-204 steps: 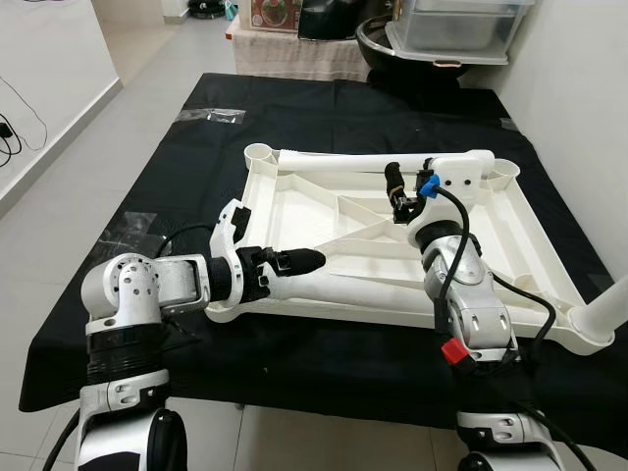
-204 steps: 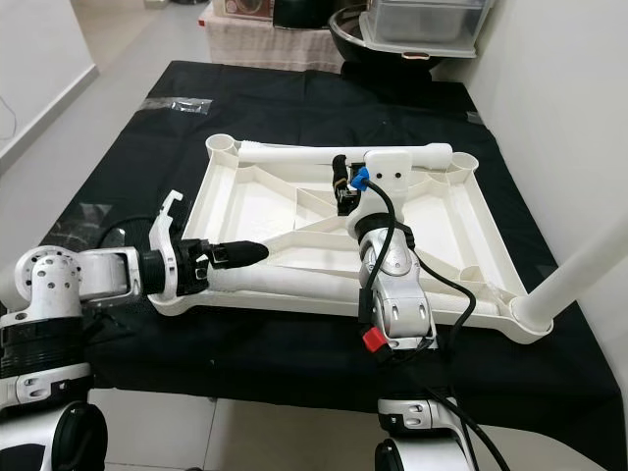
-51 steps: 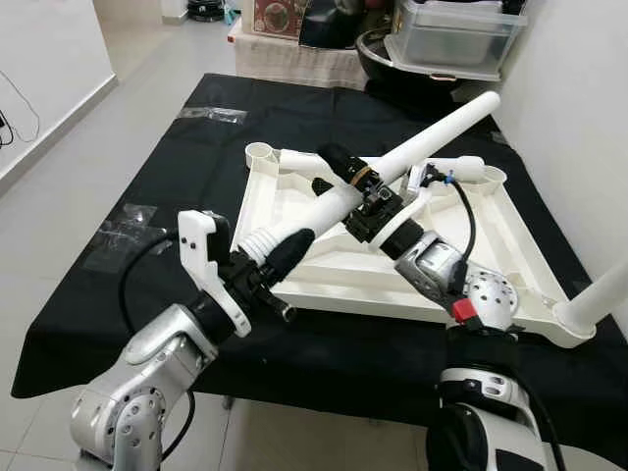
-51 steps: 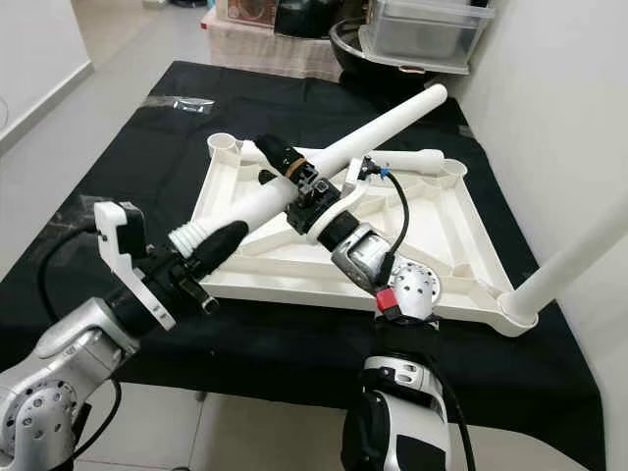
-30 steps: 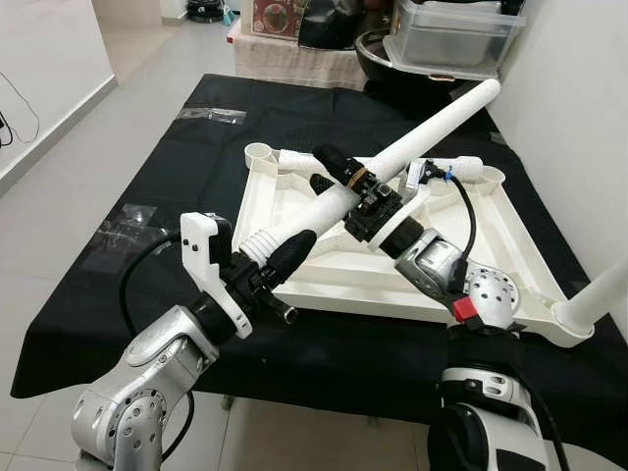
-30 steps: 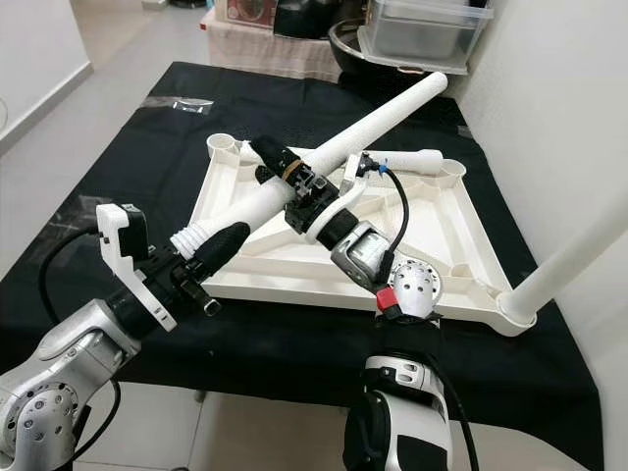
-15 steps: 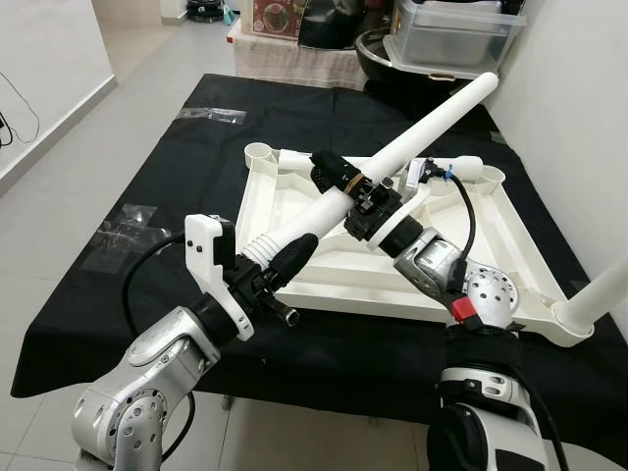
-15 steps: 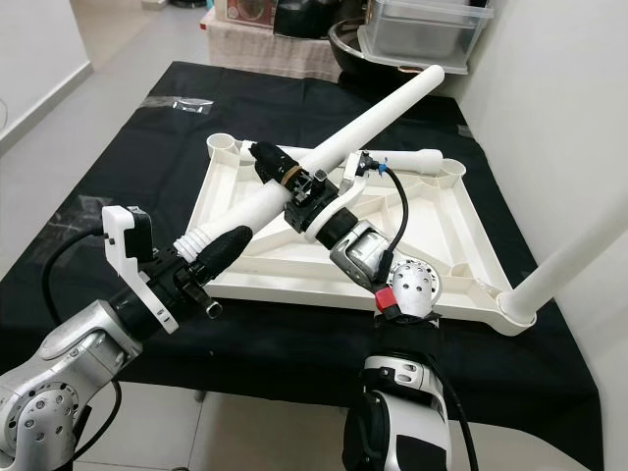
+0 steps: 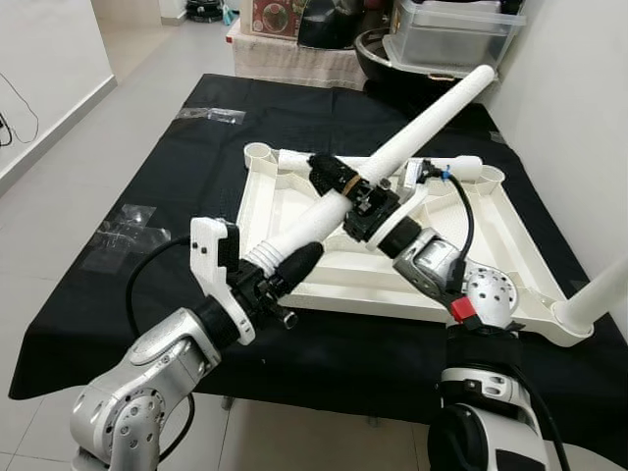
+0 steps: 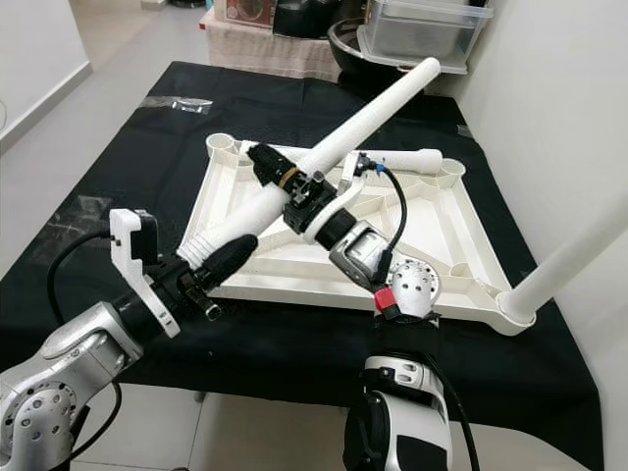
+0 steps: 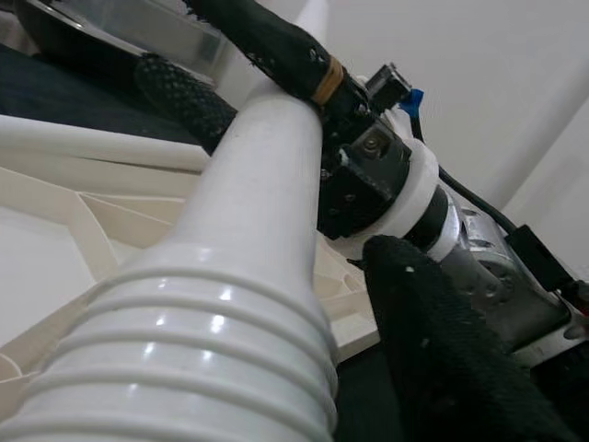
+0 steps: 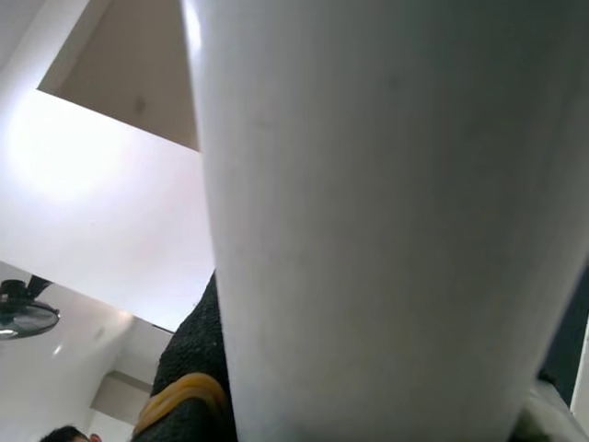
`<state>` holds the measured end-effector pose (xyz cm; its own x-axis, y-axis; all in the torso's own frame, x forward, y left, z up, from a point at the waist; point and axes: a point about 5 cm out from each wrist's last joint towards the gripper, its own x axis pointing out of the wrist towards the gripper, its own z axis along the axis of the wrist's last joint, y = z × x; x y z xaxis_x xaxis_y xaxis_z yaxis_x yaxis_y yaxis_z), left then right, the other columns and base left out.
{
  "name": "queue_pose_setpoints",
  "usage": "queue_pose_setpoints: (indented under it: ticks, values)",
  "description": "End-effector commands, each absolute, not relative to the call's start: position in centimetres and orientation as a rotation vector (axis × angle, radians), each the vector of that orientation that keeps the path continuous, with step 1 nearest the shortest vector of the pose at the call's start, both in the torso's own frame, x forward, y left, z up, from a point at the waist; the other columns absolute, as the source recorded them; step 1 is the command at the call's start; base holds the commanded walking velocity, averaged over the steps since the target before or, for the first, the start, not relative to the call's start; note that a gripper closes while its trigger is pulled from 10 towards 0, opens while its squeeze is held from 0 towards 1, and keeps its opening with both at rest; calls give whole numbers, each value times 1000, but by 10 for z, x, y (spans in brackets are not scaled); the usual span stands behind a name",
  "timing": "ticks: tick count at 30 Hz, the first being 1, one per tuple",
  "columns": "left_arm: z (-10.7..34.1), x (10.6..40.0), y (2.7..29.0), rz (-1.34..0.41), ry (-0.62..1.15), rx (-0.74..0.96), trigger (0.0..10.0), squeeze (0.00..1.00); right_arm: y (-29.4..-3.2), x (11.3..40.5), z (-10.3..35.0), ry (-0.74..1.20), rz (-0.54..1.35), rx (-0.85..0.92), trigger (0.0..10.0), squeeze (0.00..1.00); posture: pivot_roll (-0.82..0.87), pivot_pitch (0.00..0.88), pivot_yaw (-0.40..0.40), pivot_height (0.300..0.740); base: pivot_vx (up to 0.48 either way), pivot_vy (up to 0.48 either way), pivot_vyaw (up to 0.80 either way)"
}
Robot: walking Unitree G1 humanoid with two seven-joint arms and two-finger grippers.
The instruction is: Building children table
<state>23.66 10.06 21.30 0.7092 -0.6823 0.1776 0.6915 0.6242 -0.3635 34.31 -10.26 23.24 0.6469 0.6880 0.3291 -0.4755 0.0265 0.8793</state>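
Observation:
A white children's table top point(image 9: 294, 201) lies upside down on the black-covered table. Both grippers hold one long white leg point(image 9: 432, 113) slanted above it, with the far end raised toward the back right. My left gripper point(image 9: 294, 267) is shut on the leg's ribbed threaded end point(image 11: 230, 304). My right gripper point(image 9: 329, 180) is shut on the leg's middle point(image 12: 386, 230), a yellow band on one finger point(image 12: 189, 382). A second leg point(image 9: 314, 159) lies along the top's far rim. A third leg point(image 9: 594, 299) stands fitted in the near right corner socket.
A clear plastic box point(image 9: 456, 29) and a dark pan point(image 9: 383, 49) sit beyond the table's far end. Strips of clear tape lie on the black cloth at the left. A white wall runs close along the right; bare floor lies to the left.
The leg, once lying along the top's near rim, is now held aloft by both grippers. Over the last second its far end rose slightly and the left gripper shifted a little.

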Motion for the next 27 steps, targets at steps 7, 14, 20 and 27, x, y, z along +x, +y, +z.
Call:
queue_pose_setpoints:
  ticks: [7, 14, 20, 27]
  values:
    - [186, 232, 101, -786, 101, -402, 10000, 169, -116, 350, 261, 77, 912, 1245, 0, 0, 81, 59, -104, 740, 0, 0, 0]
    - [161, 228, 117, -671, 187, -404, 10000, 0, -147, 360, 293, -87, 841, 1207, 0, 0, 86, 38, -103, 740, 0, 0, 0]
    - [160, 220, 111, -673, 178, -413, 10000, 0, -168, 372, 301, -159, 724, 1139, 2824, 0, 88, 36, -109, 740, 0, 0, 0]
    - [165, 221, 113, -565, 104, -385, 10000, 0, -177, 377, 294, -223, 439, 692, 10000, 0, 88, 35, -109, 740, 0, 0, 0]
